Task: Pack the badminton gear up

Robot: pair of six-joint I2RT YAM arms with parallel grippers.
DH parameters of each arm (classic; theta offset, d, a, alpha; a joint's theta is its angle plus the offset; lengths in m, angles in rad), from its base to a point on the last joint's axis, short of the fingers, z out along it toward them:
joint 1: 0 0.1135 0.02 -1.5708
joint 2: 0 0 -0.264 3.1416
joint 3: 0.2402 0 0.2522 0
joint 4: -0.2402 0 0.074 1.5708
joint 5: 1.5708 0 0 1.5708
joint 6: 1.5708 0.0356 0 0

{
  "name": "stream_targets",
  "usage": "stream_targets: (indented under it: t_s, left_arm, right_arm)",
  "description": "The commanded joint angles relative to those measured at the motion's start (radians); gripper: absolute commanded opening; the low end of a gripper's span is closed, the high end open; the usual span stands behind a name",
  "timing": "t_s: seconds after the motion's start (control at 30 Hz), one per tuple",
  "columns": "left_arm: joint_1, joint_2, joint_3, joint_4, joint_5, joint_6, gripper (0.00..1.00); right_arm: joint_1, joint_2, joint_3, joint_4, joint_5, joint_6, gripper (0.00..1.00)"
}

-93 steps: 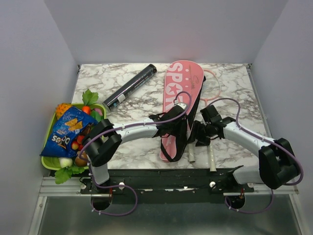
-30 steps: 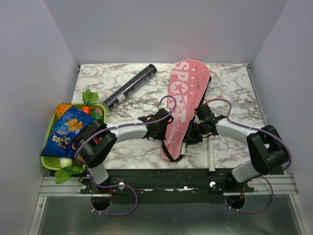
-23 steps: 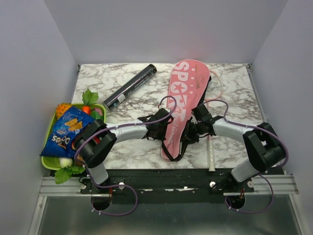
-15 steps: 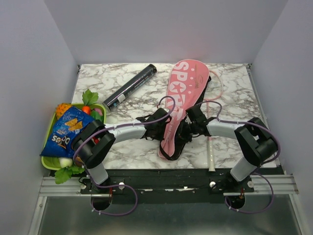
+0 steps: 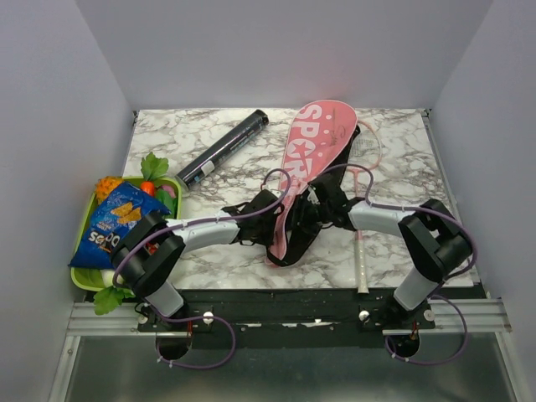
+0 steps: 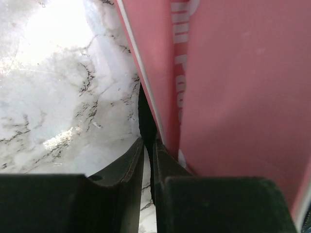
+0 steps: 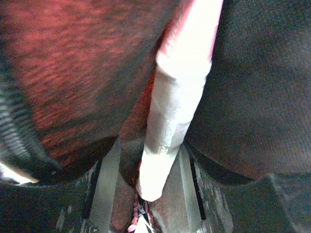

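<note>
Bag (image 5: 314, 155) mouth by the desk's near edge is pinched in my left gripper (image 6: 147, 143), likely to steady it, while my right gripper (image 7: 148, 165) is open around a racket handle (image 7: 177, 111) inside.

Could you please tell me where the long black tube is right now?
In the top external view the long black tube lies diagonally on the far left of the marble table, just left of the pink bag.
</note>
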Motion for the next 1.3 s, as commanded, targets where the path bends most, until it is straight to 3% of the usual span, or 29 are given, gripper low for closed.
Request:
stream_targets:
  t_s: [0.0, 0.4, 0.53, 0.67, 0.73, 1.0, 1.27]
  left_arm:
    - [0.021, -0.029, -0.026, 0.028, 0.084, -0.031, 0.22]
    - [0.1, -0.084, 0.01, -0.066, -0.032, 0.031, 0.24]
    - [0.107, -0.101, 0.019, -0.081, -0.036, 0.028, 0.24]
    - [0.107, -0.156, 0.039, -0.108, -0.007, 0.044, 0.27]
    - [0.107, -0.186, 0.043, -0.122, 0.009, 0.054, 0.35]
    - [0.099, -0.265, 0.092, -0.156, 0.107, 0.09, 0.54]
    - [0.059, -0.273, 0.123, -0.141, 0.143, 0.073, 0.62]
  right_arm:
    - [0.007, -0.104, 0.064, -0.109, 0.108, -0.066, 0.61]
    - [0.007, -0.202, 0.116, -0.606, 0.34, -0.167, 0.62]
    - [0.003, -0.225, 0.177, -0.737, 0.562, -0.209, 0.68]
    - [-0.052, -0.196, 0.272, -0.841, 0.678, -0.282, 0.71]
    - [-0.108, -0.178, 0.321, -0.854, 0.687, -0.316, 0.71]
    - [-0.34, -0.124, 0.362, -0.745, 0.623, -0.492, 0.71]
    - [-0.451, 0.014, 0.4, -0.69, 0.572, -0.554, 0.7]
